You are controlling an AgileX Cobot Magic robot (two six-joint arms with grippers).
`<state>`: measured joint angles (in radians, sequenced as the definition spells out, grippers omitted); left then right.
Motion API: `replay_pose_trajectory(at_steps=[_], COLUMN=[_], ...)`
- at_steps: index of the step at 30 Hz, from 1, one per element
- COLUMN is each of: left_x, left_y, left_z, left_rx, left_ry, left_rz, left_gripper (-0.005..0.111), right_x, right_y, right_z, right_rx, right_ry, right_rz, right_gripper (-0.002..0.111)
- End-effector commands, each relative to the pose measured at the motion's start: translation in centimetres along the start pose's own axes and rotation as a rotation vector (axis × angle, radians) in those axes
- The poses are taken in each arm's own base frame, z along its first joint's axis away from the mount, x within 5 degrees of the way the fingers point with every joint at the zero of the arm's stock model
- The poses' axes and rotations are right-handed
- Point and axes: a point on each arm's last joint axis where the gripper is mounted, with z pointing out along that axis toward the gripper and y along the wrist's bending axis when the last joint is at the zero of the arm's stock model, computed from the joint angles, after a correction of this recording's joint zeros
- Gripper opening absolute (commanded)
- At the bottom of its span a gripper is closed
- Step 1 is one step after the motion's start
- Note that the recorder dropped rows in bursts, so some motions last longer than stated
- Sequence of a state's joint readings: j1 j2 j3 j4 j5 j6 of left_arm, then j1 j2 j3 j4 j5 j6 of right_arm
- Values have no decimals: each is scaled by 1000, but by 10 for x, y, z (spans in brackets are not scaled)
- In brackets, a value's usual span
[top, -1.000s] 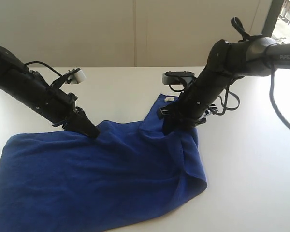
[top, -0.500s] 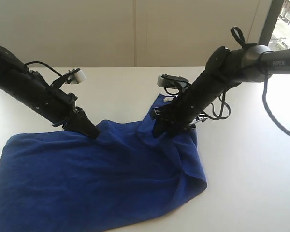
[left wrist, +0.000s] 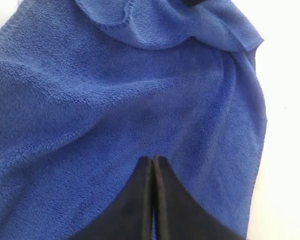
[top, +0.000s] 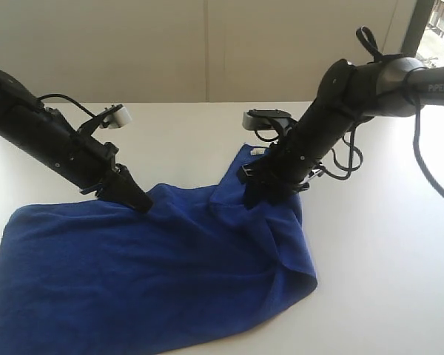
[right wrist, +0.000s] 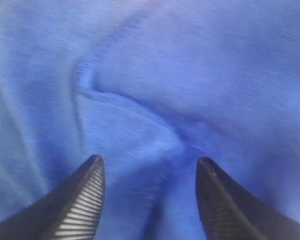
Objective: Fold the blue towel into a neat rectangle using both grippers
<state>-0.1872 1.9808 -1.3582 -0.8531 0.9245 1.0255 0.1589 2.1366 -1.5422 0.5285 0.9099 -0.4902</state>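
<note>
Left fingers (left wrist: 140, 200) are shut above the towel (top: 155, 274); right fingers (right wrist: 80, 200) are hanging wide, needing a square bite on the fold (right wrist: 135, 112).

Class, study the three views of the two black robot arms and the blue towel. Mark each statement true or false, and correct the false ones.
1. The blue terry-cloth towel is folded into a neat rectangle. False: it lies rumpled, with part of it flopped over.
2. The fingers of the left gripper are shut together. True.
3. The fingers of the right gripper are shut. False: they stand apart over the towel.
4. The towel lies on a white table. True.
</note>
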Motion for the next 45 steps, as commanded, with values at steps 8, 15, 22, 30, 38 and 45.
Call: replay_pose_trajectory(at_steps=[8, 15, 22, 30, 38, 45], left_x=[1, 1, 1, 1, 2, 2], left_y=[-5, -5, -5, -5, -7, -8], left_z=[1, 1, 1, 1, 0, 0], left_rx=[39, 39, 37, 37, 62, 74], left_ry=[12, 12, 11, 11, 21, 26], left_rz=[4, 4, 14, 22, 22, 22], left_gripper=[0, 0, 0, 0, 0, 0], right_x=[-1, -5, -5, -8, -8, -6], right_y=[-14, -11, -11, -13, -15, -19], right_z=[14, 13, 13, 13, 8, -43], right_rx=[36, 5, 5, 27, 45, 115], right_ry=[-19, -54, -60, -89, -91, -110], right_rz=[42, 67, 52, 47, 34, -25], right_gripper=[52, 50, 34, 21, 0, 0])
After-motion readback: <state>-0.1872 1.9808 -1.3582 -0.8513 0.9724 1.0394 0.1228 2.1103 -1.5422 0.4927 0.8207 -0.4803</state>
